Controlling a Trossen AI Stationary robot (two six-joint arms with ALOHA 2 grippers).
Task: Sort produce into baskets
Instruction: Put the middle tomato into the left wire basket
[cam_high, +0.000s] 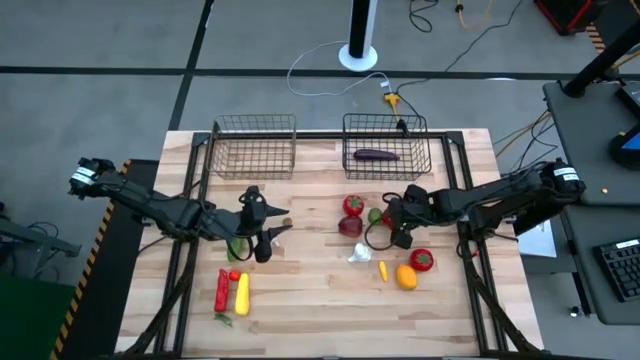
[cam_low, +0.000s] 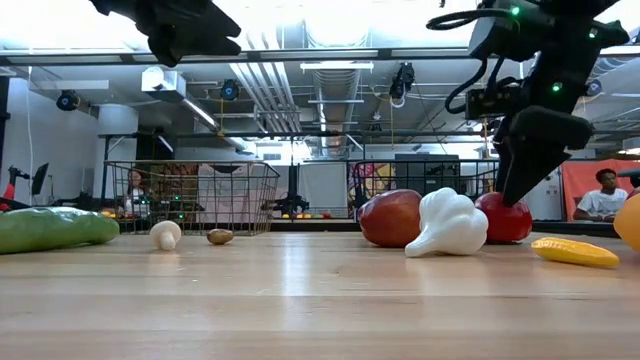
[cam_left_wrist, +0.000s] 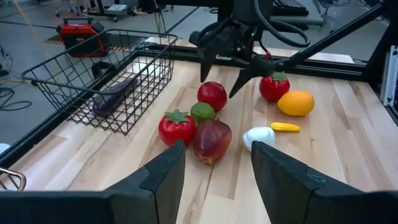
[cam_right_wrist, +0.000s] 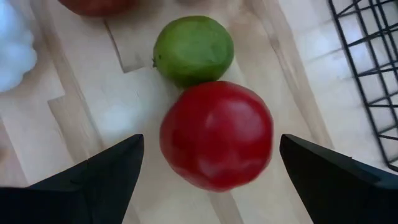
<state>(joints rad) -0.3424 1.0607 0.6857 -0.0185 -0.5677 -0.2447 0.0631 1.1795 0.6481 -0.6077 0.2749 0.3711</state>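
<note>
Wire baskets (cam_high: 254, 148) stood at the table's (cam_high: 330, 310) far edge, the right one (cam_high: 386, 140) holding a purple eggplant (cam_high: 376, 155). The right gripper (cam_right_wrist: 208, 165) hung wide open astride a red apple (cam_right_wrist: 216, 134) touching a lime (cam_right_wrist: 193, 50). The left gripper (cam_left_wrist: 216, 167), empty, was parted.

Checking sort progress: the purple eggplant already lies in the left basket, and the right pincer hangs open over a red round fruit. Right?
Not quite. The eggplant lies in the right basket, not the left basket, which looks empty; the high view shows it. The rest holds: the right pincer hangs open over the red round fruit, as the right wrist view shows.
</note>
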